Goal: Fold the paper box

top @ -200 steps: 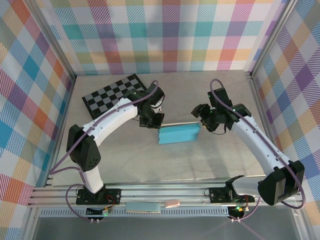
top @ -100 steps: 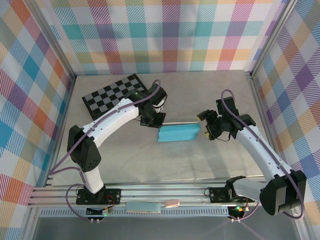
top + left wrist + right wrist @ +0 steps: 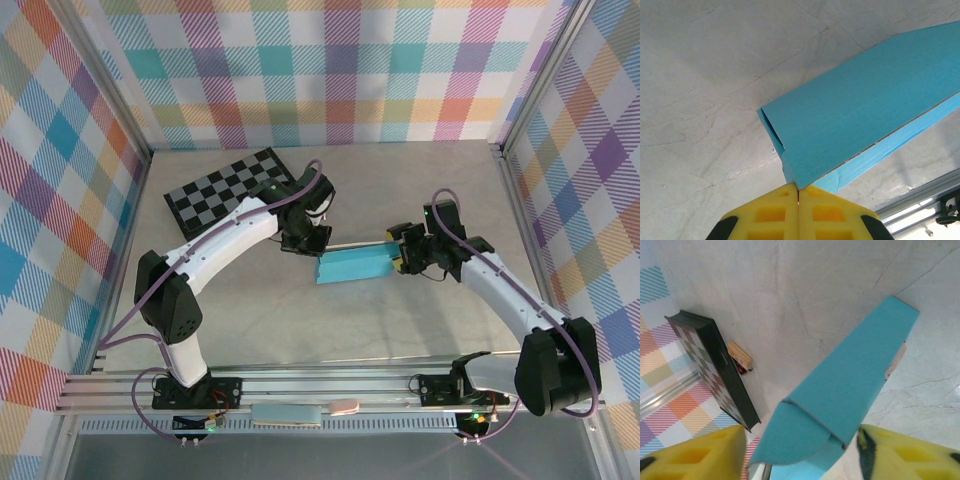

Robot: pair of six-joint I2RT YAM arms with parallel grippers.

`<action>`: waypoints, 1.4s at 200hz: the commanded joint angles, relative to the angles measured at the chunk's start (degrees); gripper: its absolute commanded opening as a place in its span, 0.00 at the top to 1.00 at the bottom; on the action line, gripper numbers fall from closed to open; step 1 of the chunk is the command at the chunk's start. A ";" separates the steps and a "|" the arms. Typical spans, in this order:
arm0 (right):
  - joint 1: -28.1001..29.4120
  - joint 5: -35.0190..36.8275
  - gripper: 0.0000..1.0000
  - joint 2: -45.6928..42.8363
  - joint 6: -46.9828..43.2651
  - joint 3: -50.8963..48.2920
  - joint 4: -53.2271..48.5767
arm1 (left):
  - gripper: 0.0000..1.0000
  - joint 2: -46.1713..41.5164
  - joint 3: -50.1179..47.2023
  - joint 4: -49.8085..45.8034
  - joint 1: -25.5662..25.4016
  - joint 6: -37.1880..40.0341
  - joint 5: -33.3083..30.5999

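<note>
The paper box (image 3: pixel 358 266) is held by my left gripper in the air above mid-table as a flat turquoise rectangular box. My left gripper (image 3: pixel 305 240) is shut at its far left corner. In the left wrist view the yellow fingertips (image 3: pixel 798 192) meet right at that corner of the paper box (image 3: pixel 860 120), touching it. My right gripper (image 3: pixel 400 256) is at the box's right end, open. In the right wrist view the box's end (image 3: pixel 840 400), with a rounded tuck flap bent over, sits between the two spread yellow fingers (image 3: pixel 690 455) of the right gripper (image 3: pixel 800 455). A gap shows on the left side.
A black-and-grey checkerboard (image 3: pixel 225 190) lies at the back left, its edge (image 3: pixel 715 370) near a small wooden block (image 3: pixel 740 357). Plaid walls enclose the table on three sides. An aluminium rail (image 3: pixel 330 385) runs along the front edge, carrying the arm bases.
My right gripper has swung down to the box's right end and now straddles it, its jaws somewhat narrower. The left arm has stayed at the box's far left corner.
</note>
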 commanded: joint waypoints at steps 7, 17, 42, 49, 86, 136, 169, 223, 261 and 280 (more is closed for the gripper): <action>-0.44 -0.73 0.47 1.07 1.88 -1.63 3.79 | 1.00 0.93 2.00 -2.15 -0.62 -0.01 -0.08; -0.41 -0.78 0.50 1.50 1.89 -1.48 3.72 | 1.00 1.06 2.26 -2.24 -0.58 -0.15 0.02; -0.40 -0.29 0.55 2.05 1.89 -0.48 2.07 | 1.00 1.58 3.49 -2.72 -0.56 -1.35 0.87; -0.44 -0.28 0.56 2.25 1.81 -0.24 1.89 | 1.00 1.92 4.06 -3.02 -0.62 -2.05 1.37; -0.43 -1.11 0.57 4.01 1.42 1.67 -1.27 | 1.00 3.33 6.71 -4.45 -0.50 -5.85 4.06; -0.32 -2.39 0.57 6.94 -0.88 6.21 -8.66 | 1.00 5.59 9.69 -6.38 -0.09 -9.60 7.76; -0.39 -3.12 0.55 8.87 -2.92 8.88 -13.66 | 1.00 6.97 12.73 -9.34 0.30 -10.49 6.82; -0.38 -4.26 0.48 12.16 -4.00 11.54 -16.57 | 1.00 7.05 11.93 -8.39 -0.05 -7.04 5.62; -0.29 -3.98 0.52 13.47 -3.33 12.95 -16.07 | 1.00 7.37 11.73 -6.30 -0.06 -8.02 5.94; 0.14 -3.63 0.56 13.91 -2.64 13.31 -16.06 | 1.00 7.93 12.41 -5.81 -0.10 -10.19 7.06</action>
